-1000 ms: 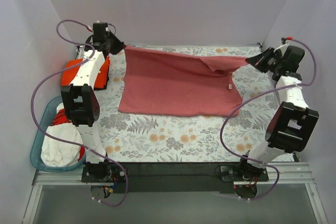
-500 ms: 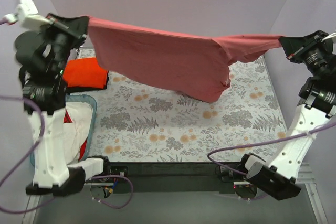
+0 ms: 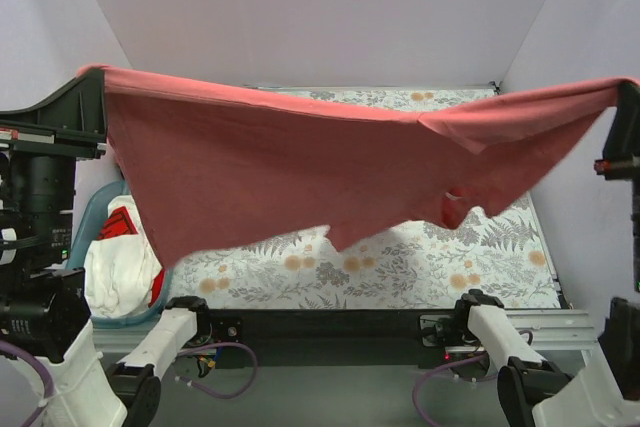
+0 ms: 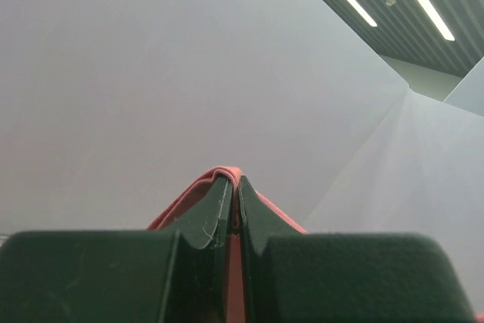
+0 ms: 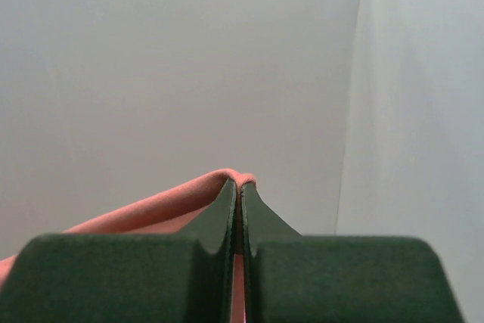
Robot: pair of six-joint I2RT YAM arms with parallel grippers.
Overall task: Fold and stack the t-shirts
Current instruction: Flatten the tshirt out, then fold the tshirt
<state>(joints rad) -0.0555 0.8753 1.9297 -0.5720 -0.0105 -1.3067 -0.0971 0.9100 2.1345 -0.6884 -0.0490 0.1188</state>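
The large rose-red t-shirt (image 3: 300, 167) hangs stretched in the air high above the table, spread wide between both arms. My left gripper (image 3: 98, 82) is shut on its left corner, and the cloth (image 4: 224, 175) folds over the fingertips in the left wrist view. My right gripper (image 3: 622, 92) is shut on its right corner, and the cloth (image 5: 189, 191) drapes over the fingertips in the right wrist view. The orange and black t-shirts are hidden behind the hanging shirt.
The table has a floral cloth (image 3: 400, 267). A blue basket (image 3: 95, 212) with white and red laundry (image 3: 118, 267) stands at the left edge. White walls close in the back and sides.
Both arms have risen and come toward the camera, lifting the rose-red shirt from lying partly on the table to hanging fully in the air, stretched wide.
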